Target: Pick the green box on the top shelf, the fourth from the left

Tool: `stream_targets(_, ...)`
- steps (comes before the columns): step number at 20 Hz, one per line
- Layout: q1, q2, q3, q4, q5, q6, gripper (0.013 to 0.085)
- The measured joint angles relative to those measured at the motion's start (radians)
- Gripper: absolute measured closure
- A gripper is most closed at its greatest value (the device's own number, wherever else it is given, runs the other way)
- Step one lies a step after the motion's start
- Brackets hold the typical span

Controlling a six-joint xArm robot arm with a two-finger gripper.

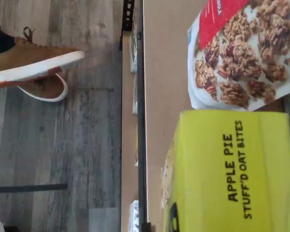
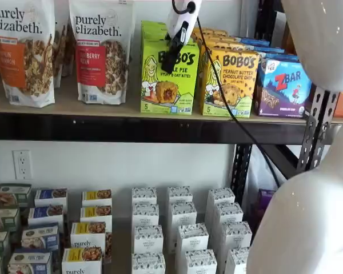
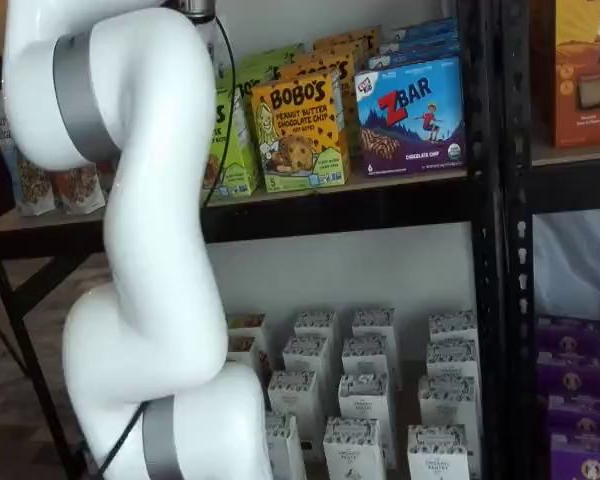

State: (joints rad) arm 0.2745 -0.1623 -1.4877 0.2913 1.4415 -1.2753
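Note:
The green box (image 2: pixel 168 77) is lime green, marked "BOBO'S" and "Apple Pie", and stands upright on the top shelf (image 2: pixel 103 128) between a granola bag and a yellow-orange box. The wrist view shows its top face (image 1: pixel 232 169) from above, on the tan board (image 1: pixel 164 72). In a shelf view (image 3: pixel 232 145) only a strip of it shows behind the white arm. My gripper (image 2: pixel 170 64) hangs in front of the box's upper front face. Its white body and black fingers show side-on with no gap visible, and nothing is held.
A "purely elizabeth" granola bag (image 2: pixel 100 51) stands left of the green box and also shows in the wrist view (image 1: pixel 241 53). To the right are a yellow-orange Bobo's box (image 2: pixel 231 83) and a blue ZBar box (image 2: pixel 283 85). A black cable (image 2: pixel 228 108) trails down. A shoe (image 1: pixel 34 67) rests on the floor.

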Motion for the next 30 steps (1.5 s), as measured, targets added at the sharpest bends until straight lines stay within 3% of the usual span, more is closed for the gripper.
stream_targets(21,0.003,-0.012,0.024,-0.004,-0.045,0.001,0.049)
stream_targets(27,0.0,-0.015,0.03,0.004,-0.055,-0.003,0.061)
stream_targets(29,-0.001,-0.016,0.03,0.004,-0.057,-0.004,0.069)
stream_targets(30,-0.001,-0.016,0.03,0.005,-0.057,-0.004,0.069)
